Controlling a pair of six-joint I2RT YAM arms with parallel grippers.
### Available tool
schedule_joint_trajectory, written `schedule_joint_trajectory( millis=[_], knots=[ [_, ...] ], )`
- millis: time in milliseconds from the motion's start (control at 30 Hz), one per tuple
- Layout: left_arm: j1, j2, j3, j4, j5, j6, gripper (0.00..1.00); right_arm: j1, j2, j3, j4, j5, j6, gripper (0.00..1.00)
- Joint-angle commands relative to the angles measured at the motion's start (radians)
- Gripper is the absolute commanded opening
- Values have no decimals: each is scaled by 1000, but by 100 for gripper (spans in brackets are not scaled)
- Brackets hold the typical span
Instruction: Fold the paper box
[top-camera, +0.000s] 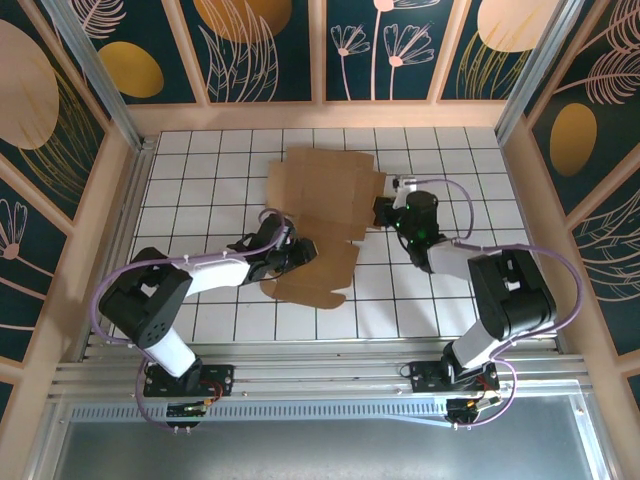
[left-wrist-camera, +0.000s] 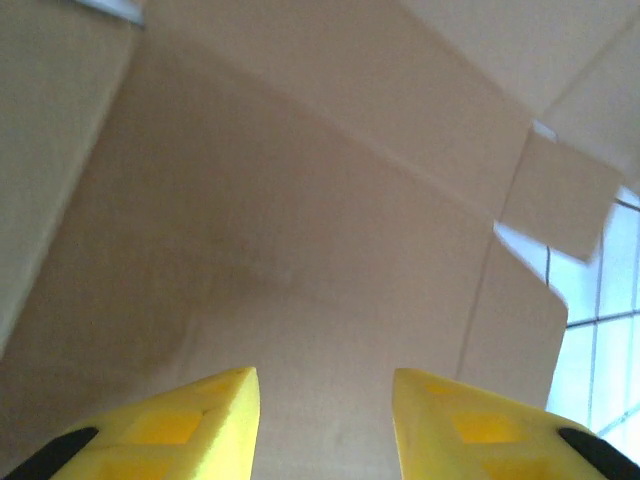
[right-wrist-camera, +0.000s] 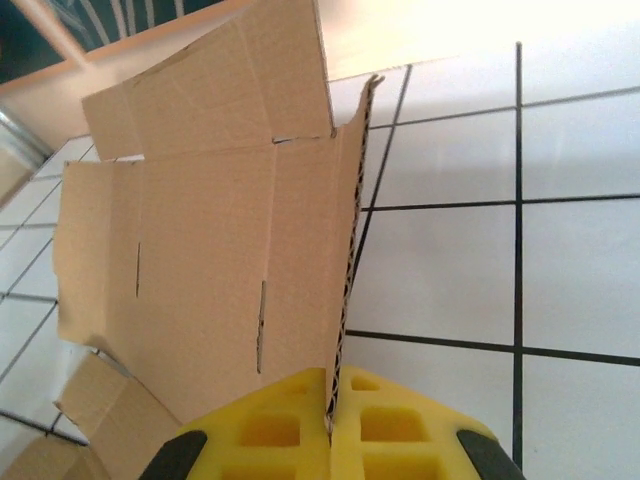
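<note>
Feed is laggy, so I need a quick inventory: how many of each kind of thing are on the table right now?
paper box: 1
end effectors: 2 (left end effector, right end effector)
total: 3

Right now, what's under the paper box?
The paper box lies on the white tiled table; tiles show around its edges. Whatever sits beneath the cardboard itself is covered and cannot be seen.
</note>
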Motion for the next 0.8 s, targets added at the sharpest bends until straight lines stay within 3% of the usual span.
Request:
schedule_joint_trajectory(
  millis=[0,133,267,400,600,767],
  knots=[
    [9,-71,106,-92,-177,115,47,45,-52,-97,238,84,-146,0],
    [57,-80,355,-258,-205,404,59,68,-75,-140,293,130,-214,0],
    [119,-35,608,-346,-107,889,74,69,-83,-120,268,136,-276,0],
    [167,125,907,-557,-46,1261,77,62,-76,-88,229,107,-309,0],
    [242,401,1377,-932,334,1488,77,49,-53,-39,177,46,-307,0],
    [247,537,1514,-1075,401,1626,82,32,-25,0,150,12,-298,0]
  ],
)
